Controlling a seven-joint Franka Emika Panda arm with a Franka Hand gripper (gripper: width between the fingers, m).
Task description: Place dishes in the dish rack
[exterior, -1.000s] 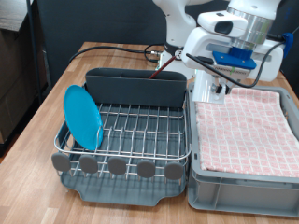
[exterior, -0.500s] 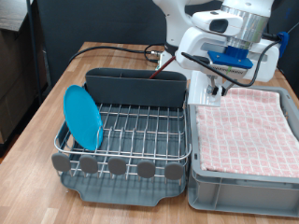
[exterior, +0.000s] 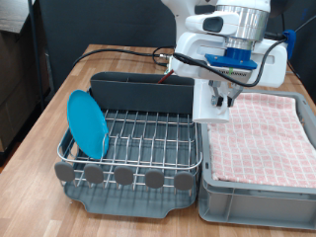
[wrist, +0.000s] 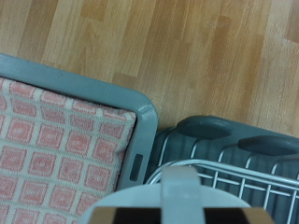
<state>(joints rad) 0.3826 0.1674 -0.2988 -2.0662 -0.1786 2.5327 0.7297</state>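
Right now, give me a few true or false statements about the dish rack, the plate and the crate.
1. The light-blue plate stands on edge in the dish rack. True.
2. The end effector hangs directly over the plate. False: it is toward the exterior view's right, where the rack meets the grey crate.
3. The crate is lined with a pink checkered cloth. True.
4. A wooden spoon lies on the cloth. False: no spoon shows there.

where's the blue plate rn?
Exterior view: the light-blue plate stands on edge in the dish rack, at its left end, beside the tall grey compartment. It's not visible in the wrist view.
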